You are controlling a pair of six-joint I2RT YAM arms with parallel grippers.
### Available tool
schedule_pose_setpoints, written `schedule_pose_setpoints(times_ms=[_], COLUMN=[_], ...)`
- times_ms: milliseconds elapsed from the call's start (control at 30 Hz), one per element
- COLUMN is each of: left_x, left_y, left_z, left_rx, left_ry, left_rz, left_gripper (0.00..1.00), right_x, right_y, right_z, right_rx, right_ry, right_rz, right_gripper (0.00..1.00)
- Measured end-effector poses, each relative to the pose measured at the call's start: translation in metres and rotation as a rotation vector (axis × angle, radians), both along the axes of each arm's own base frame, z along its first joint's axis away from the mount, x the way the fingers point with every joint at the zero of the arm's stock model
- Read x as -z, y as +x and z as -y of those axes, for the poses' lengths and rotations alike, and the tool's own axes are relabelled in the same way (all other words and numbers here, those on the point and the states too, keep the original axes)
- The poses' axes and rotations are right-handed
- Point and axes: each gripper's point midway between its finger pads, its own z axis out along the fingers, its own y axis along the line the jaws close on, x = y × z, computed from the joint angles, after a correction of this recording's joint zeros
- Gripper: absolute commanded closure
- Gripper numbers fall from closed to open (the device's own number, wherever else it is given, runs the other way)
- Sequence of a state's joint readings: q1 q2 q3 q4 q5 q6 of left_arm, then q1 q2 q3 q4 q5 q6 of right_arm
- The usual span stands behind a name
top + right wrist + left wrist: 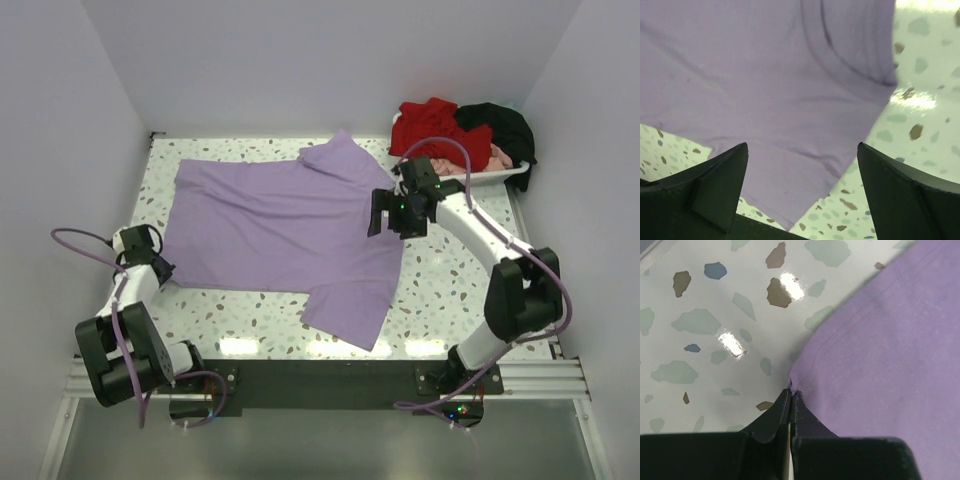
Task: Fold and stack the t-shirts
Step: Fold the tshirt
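A large lavender t-shirt (270,225) lies spread flat on the speckled table, hem toward the left and collar toward the right. My left gripper (163,270) sits at the shirt's near-left hem corner. In the left wrist view the gripper (791,391) is shut, pinching that corner of the lavender cloth (880,355). My right gripper (390,222) hovers over the shirt's collar end. In the right wrist view it (801,148) stands wide open above the cloth (765,75), with nothing between its fingers. The collar band (850,50) shows beyond them.
A white tray (495,178) at the back right holds a red shirt (430,125), a black shirt (500,125) and a pale pink one (480,160), all crumpled. Bare table (450,270) shows right of the lavender shirt. White walls close in three sides.
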State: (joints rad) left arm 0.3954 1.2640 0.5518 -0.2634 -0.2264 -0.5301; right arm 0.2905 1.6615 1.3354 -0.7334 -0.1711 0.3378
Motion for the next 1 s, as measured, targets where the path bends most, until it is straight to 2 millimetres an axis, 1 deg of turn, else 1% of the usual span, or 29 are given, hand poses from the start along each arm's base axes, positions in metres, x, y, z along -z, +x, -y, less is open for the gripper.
schedule_pose_setpoints(times_ms=[67,167,233,300,333,400,433,533,667,833,1000], left_x=[-0.008,-0.021,-0.029,-0.035,-0.037,-0.039,-0.04,-0.04,-0.039,-0.034,-0.035], left_y=[0.003,0.009,0.012,0.012,0.012,0.012,0.013,0.011,0.012,0.013,0.013], left_z=[0.002,0.003,0.005,0.007,0.008,0.009,0.009,0.01,0.011,0.011,0.011], left_rx=[0.02,0.05,0.071,0.091,0.101,0.117,0.124,0.141,0.15,0.165,0.171], left_ry=[0.0,0.006,0.01,0.011,0.012,0.016,0.017,0.02,0.014,0.007,0.011], left_rz=[0.024,0.066,0.092,0.106,0.107,0.107,0.106,0.099,0.094,0.073,0.073], left_gripper=[1.0,1.0,1.0,1.0,1.0,1.0,1.0,1.0,1.0,1.0,1.0], right_x=[0.005,0.017,0.027,0.034,0.038,0.043,0.046,0.058,0.072,0.084,0.094], right_y=[-0.028,-0.076,-0.104,-0.129,-0.14,-0.158,-0.168,-0.198,-0.226,-0.243,-0.251], right_z=[-0.009,-0.024,-0.028,-0.026,-0.024,-0.022,-0.02,-0.02,-0.027,-0.036,-0.044], right_rx=[-0.018,-0.054,-0.072,-0.069,-0.058,-0.048,-0.042,-0.04,-0.054,-0.059,-0.067], right_ry=[-0.014,-0.034,-0.047,-0.062,-0.069,-0.074,-0.074,-0.074,-0.088,-0.109,-0.112], right_rz=[-0.008,-0.038,-0.065,-0.086,-0.094,-0.099,-0.1,-0.124,-0.16,-0.19,-0.206], right_gripper=[0.09,0.12,0.15,0.18,0.22,0.26,0.31,0.38,0.43,0.49,0.55])
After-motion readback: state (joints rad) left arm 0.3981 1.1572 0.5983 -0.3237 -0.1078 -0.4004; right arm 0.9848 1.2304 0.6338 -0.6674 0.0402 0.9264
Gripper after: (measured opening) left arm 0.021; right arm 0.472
